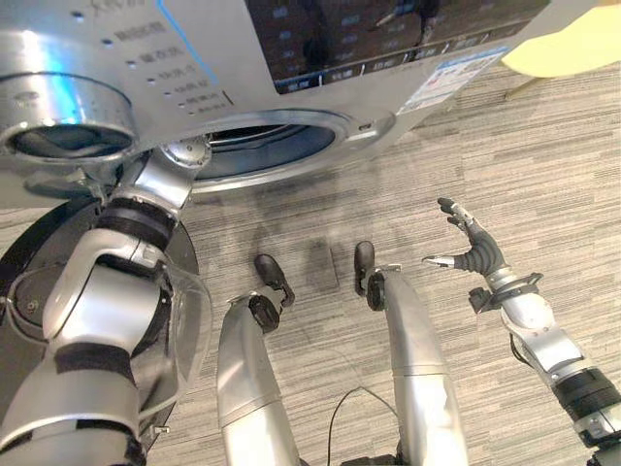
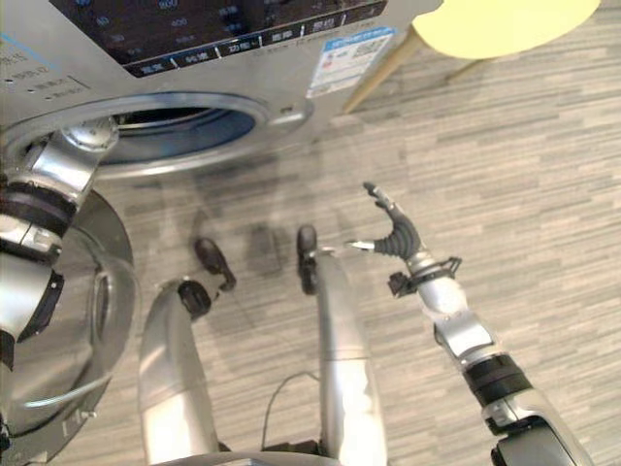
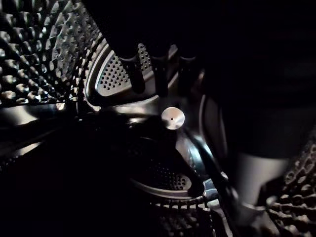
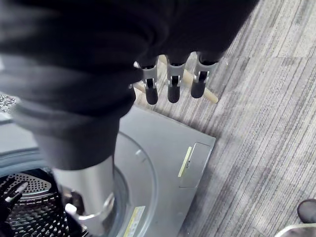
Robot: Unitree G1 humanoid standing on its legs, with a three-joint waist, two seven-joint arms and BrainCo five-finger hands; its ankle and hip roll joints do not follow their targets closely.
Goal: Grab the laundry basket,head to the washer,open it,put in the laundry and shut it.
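A: Starting at the left, where is the washer door (image 1: 58,320)?

B: It is swung fully open and lies low at the left, its glass bowl facing up beside the left arm. Just past it is the washer (image 1: 291,87), its round drum opening (image 1: 262,146) facing the robot.

A: And the left hand?

B: The left arm reaches forward into the drum opening, so from the head the hand is hidden past the rim. In the left wrist view the left hand (image 3: 148,69) is inside the drum (image 3: 39,54), dark fingertips hanging against the perforated steel wall and one of the paddles. Those fingers are spread open; it is dark, and I can make out no cloth.

A: So where is the laundry?

B: I see none of it, nor a basket. If it is in the drum it is lost in the dark lower part.

A: The right hand?

B: The right hand (image 1: 468,243) is held out over the striped floor (image 1: 543,175), well right of the washer, fingers spread and relaxed, holding nothing. A pale yellow chair (image 2: 505,24) stands beyond it.

A: Which relation does the next move turn on?

B: My reading is that loading is near done and shutting comes next. The door lies to the left of the opening, hinged on that side, right against the left arm, so the left hand is far nearer. It would have to come back out of the opening along the drum's axis toward the robot, then swing the door rightward.
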